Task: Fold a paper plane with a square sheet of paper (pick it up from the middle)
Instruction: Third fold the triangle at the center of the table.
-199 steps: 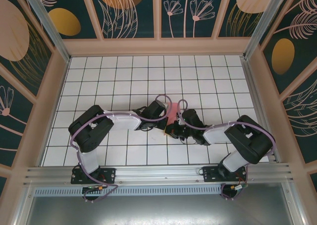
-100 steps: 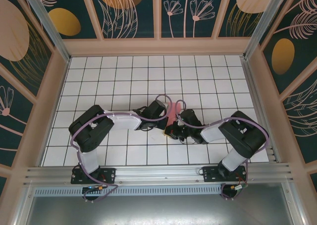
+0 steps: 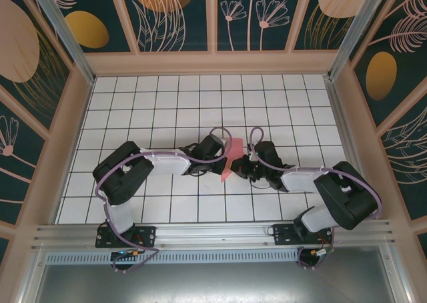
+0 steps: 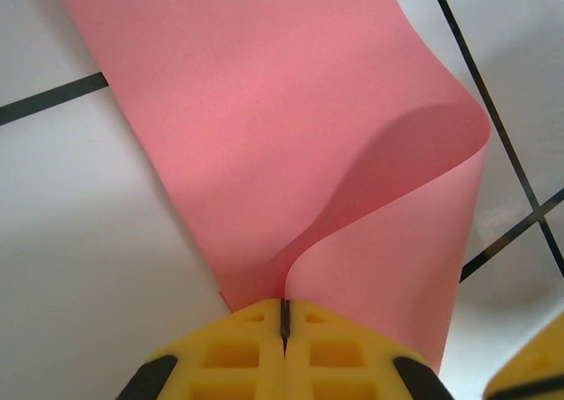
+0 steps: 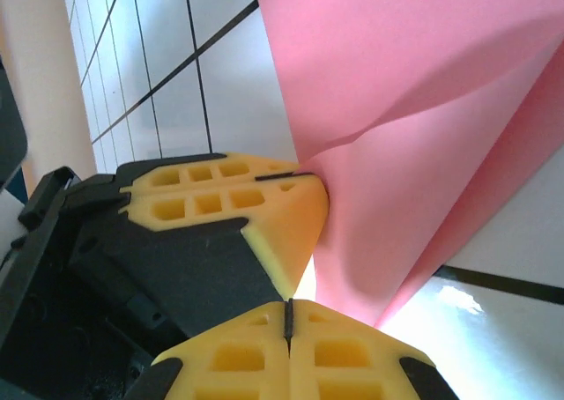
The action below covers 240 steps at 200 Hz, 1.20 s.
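The square sheet of paper (image 3: pixel 231 157) is pink-red and lies on the middle of the white grid table (image 3: pixel 167 103), its near part curled over between my two grippers. My left gripper (image 3: pixel 224 158) is shut on one edge of it; in the left wrist view the sheet (image 4: pixel 264 136) rises out of the seam of the yellow fingers (image 4: pixel 229 347) and bends over to the right. My right gripper (image 3: pixel 242 165) is shut right beside the sheet (image 5: pixel 423 109), with no paper in its seam (image 5: pixel 288 316). The right wrist view also has the left gripper (image 5: pixel 308 178) pinching the sheet.
Pale wooden walls (image 3: pixel 63 149) and a metal rail (image 3: pixel 213 233) at the near edge fence in the table. The two arms' elbows (image 3: pixel 120 173) (image 3: pixel 347 196) lie low on either side. Open tiles stretch toward the back wall.
My right arm swung its elbow out to the right and its gripper shifted up and right, uncovering the sheet's lower tip. The left arm and its grip stayed put.
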Available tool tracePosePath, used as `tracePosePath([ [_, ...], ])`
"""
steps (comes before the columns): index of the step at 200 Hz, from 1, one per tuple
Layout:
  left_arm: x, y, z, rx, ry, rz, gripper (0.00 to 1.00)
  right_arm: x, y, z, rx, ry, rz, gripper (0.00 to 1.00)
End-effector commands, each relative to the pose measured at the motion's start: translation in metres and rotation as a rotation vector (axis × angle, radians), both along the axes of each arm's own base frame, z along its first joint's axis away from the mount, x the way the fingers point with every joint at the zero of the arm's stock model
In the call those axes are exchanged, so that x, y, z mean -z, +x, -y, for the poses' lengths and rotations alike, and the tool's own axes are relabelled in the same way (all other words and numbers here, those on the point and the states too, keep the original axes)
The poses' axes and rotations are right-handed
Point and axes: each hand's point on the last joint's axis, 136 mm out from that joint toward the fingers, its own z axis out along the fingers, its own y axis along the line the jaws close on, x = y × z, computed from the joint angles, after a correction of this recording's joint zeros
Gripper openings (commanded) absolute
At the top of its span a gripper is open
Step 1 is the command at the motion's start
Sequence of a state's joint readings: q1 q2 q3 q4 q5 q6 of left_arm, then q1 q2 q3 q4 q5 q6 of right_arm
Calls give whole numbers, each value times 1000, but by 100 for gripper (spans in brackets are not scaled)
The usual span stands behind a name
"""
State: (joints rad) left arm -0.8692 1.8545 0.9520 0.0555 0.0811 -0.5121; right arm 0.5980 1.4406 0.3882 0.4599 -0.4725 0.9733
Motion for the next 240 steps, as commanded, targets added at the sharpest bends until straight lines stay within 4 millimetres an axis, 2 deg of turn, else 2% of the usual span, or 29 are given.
tracePosePath([
  [1,27,-11,-14,15,85,-66,0,-4,5,-6,-37,10,26,0],
  [55,27,-11,-15,14,88,-67,0,3,12,-11,-49,2,20,0],
  [131,28,-10,-16,11,99,-64,0,43,1,5,-30,-81,-60,0],
  [155,30,-11,-18,10,108,-66,0,39,5,5,-34,-77,-58,0],
  [181,30,-11,-18,11,109,-68,0,13,15,0,-38,-38,-1,0],
  [198,30,-11,-18,10,108,-68,0,3,19,0,-41,-41,32,0],
  [211,30,-11,-17,12,105,-69,0,1,29,10,-13,-38,40,0],
  [240,29,-11,-17,12,104,-67,0,1,38,15,-5,-22,46,0],
])
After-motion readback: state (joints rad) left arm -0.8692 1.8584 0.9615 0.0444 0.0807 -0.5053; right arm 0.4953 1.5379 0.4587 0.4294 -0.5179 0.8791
